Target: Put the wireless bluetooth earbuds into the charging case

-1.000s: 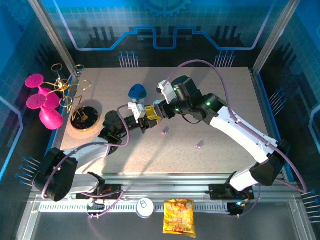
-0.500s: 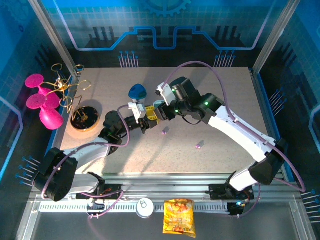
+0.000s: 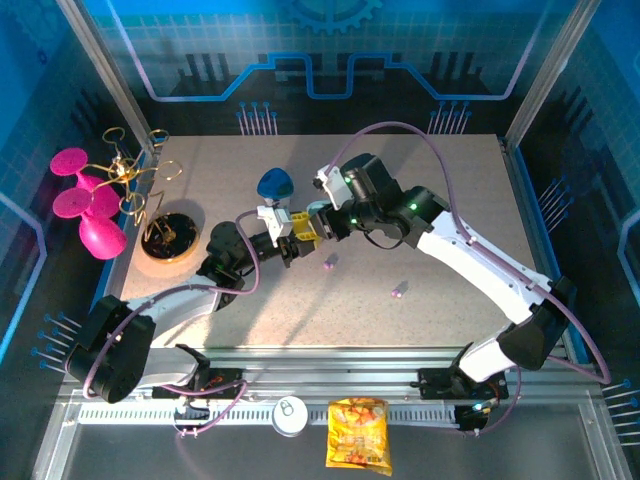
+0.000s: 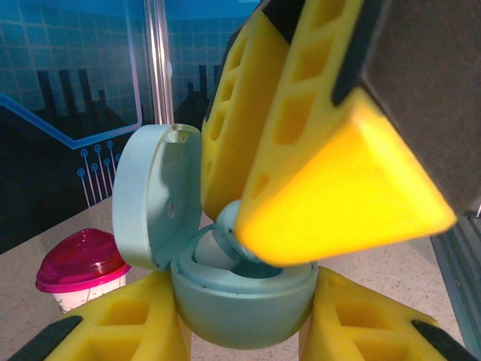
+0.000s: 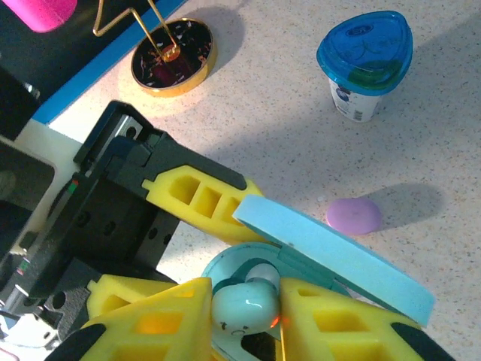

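The light blue earbud [image 5: 242, 299], a stubby, glossy bud, is pinched between the right gripper [image 5: 242, 325]'s yellow fingers at the mouth of the open, pale mint charging case [image 4: 248, 304], which the left gripper [image 4: 244, 278] clamps. The right wrist view adds 1 lilac earbud [image 5: 353, 216] lying on the table [image 5: 285, 143]. The left wrist view adds a magenta domed cup [image 4: 79, 265].

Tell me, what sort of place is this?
Probably a robot demonstration booth: blue circuit-pattern wall panels enclose a speckled table, with a left arm and right arm bolted at its edge.
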Tool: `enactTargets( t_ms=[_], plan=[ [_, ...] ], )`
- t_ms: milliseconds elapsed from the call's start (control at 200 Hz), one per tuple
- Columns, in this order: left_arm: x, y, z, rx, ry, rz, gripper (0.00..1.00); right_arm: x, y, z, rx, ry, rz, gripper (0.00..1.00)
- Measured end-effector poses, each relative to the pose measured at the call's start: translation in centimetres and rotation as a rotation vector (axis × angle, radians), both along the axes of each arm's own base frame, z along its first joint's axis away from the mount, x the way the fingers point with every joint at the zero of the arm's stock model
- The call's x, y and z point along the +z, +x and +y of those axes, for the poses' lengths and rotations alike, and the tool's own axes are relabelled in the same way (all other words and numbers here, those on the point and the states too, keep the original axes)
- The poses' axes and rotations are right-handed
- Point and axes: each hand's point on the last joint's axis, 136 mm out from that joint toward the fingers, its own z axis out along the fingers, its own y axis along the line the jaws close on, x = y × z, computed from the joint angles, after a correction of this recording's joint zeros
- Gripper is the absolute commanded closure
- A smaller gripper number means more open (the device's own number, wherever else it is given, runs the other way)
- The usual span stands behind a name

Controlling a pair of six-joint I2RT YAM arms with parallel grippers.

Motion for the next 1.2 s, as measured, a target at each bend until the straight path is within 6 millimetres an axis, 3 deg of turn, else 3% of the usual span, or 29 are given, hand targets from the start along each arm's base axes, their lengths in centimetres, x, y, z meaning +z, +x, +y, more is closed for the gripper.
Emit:
enactTargets(
  t_ms=[515, 1201],
  plan=[
    [-0.6, 0.5, -0.1, 0.030, 0.044, -0.060, 0.78, 0.2, 0.2, -1.0, -0.079, 0.141, 0.154, 0.79],
    [-1.6, 0.9, -0.5, 0.071, 0.145, -0.184, 0.78, -1.7, -0.1, -0.5, -0.105, 0.118, 0.278, 0.79]
  ],
)
